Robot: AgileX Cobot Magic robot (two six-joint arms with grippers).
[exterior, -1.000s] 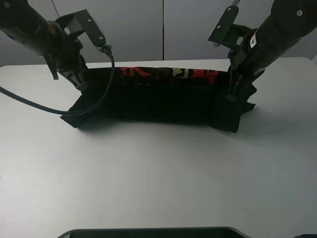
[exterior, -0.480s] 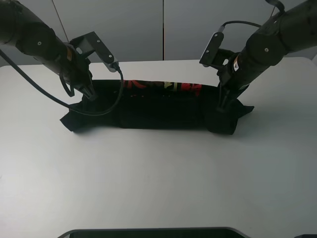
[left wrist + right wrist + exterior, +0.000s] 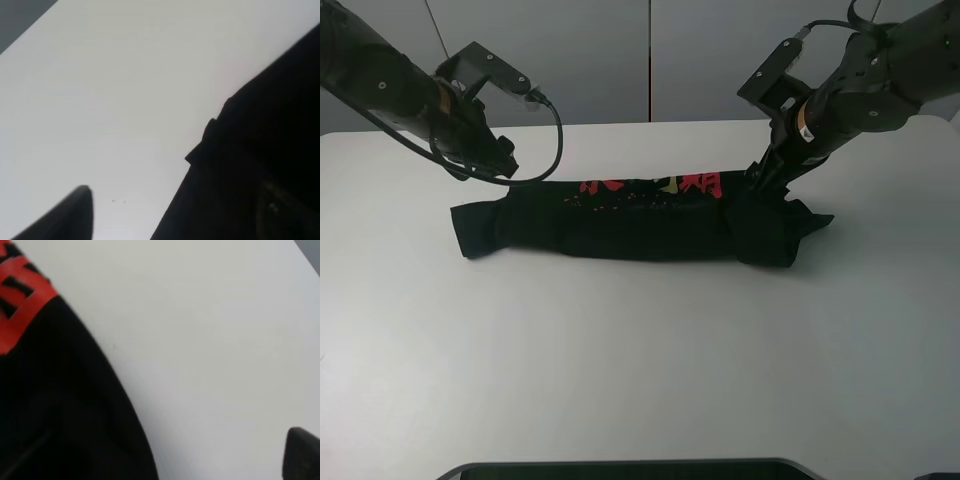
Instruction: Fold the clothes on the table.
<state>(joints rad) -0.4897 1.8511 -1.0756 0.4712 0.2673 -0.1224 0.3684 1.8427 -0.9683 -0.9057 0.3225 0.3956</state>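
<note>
The black T-shirt lies on the white table as a long folded band, with red and yellow characters showing along its far edge. My left gripper hovers just off the band's far left end, apart from the cloth, and looks open. My right gripper is at the far edge near the band's bunched right end and looks open. In the left wrist view one fingertip stands over bare table beside the shirt. In the right wrist view one fingertip is apart from the shirt.
A black cable loops from the left arm down to the shirt's far edge. A dark rounded object sits at the table's near edge. Grey wall panels stand behind the table.
The shirt was held up by both grippers, then lowered; now it lies flat as a band. Both grippers have let go and drawn back toward the far side.
</note>
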